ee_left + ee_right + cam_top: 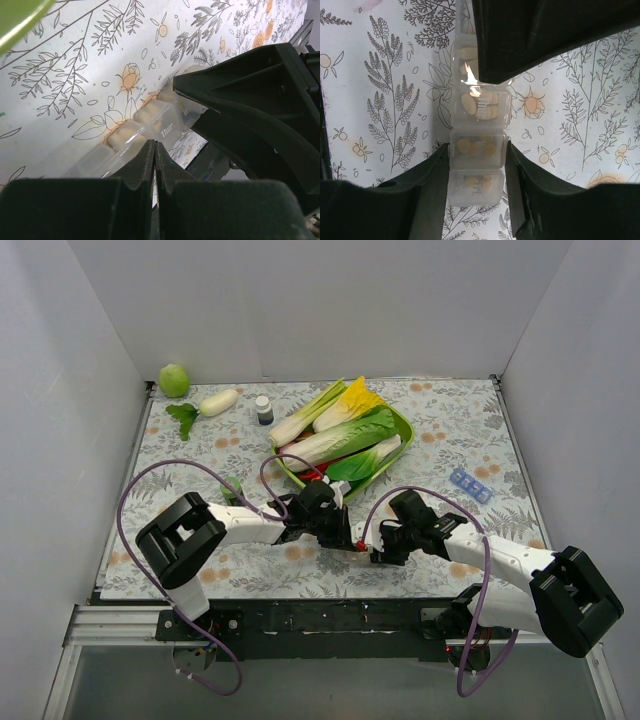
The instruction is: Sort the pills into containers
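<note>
The containers (479,107) are a translucent whitish strip of small square compartments holding yellowish pills, lying on the flowered tablecloth. My right gripper (477,155) is shut on the strip, one finger against each long side. In the left wrist view the strip (140,122) lies just past my left gripper (156,145), whose fingers are pressed together with nothing between them. In the top view the left gripper (343,533) and right gripper (380,548) meet near the table's front middle. The left gripper's black body (520,35) hides the strip's far end.
A green bowl (403,425) of leafy vegetables stands just behind the grippers. A blue pill organizer (470,485) lies at the right. A small bottle (263,410), a white radish (218,402) and a green fruit (174,380) sit at the back left.
</note>
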Available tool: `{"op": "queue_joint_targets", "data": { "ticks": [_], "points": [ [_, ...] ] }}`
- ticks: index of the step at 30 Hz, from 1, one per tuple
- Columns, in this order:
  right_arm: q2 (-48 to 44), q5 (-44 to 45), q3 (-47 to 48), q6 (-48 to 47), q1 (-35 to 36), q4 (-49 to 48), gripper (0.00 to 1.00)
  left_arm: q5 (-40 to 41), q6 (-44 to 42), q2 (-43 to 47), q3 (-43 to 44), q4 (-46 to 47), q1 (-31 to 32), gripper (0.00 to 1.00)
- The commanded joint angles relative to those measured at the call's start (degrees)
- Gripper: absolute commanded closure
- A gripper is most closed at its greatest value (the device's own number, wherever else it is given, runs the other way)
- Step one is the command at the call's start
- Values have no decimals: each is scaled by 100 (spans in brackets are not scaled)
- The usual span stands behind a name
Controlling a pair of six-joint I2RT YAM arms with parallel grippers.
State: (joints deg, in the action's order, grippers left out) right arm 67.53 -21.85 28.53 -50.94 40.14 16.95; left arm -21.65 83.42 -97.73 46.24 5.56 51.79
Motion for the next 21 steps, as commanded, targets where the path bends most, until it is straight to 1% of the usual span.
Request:
{"op": "queue_joint_targets", "data": {
  "ticks": [1, 6, 9, 13, 15, 18, 19, 20, 21],
  "points": [
    [147, 128, -41, 119, 20, 80, 88, 574, -186, 236, 25, -776, 33, 100],
    [164, 110, -15, 128, 29, 72, 88, 250, -98, 947, 175, -697, 15, 100],
    [164, 93, -15, 128, 20, 89, 87, 47, -71, 1151, 201, -758, -11, 100],
    [147, 67, 20, 93, 20, 151, 85, -6, -115, 1493, 105, -1003, -55, 100],
    [121, 31, 21, 40, 11, 247, 84, 29, -168, 1643, 17, -1118, -81, 98],
    [85, -56, 56, -92, 29, 370, 80, 55, -361, 2003, -10, -1425, -160, 88],
    [76, -100, 64, -144, 20, 475, 75, 82, -440, 2117, 8, -1600, -195, 83],
    [42, -118, 82, -214, 20, 519, 71, 178, -614, 2370, 34, -1707, -274, 73],
    [33, -153, 91, -241, 20, 546, 66, 274, -703, 2486, 113, -1812, -327, 68]
  ]
}}
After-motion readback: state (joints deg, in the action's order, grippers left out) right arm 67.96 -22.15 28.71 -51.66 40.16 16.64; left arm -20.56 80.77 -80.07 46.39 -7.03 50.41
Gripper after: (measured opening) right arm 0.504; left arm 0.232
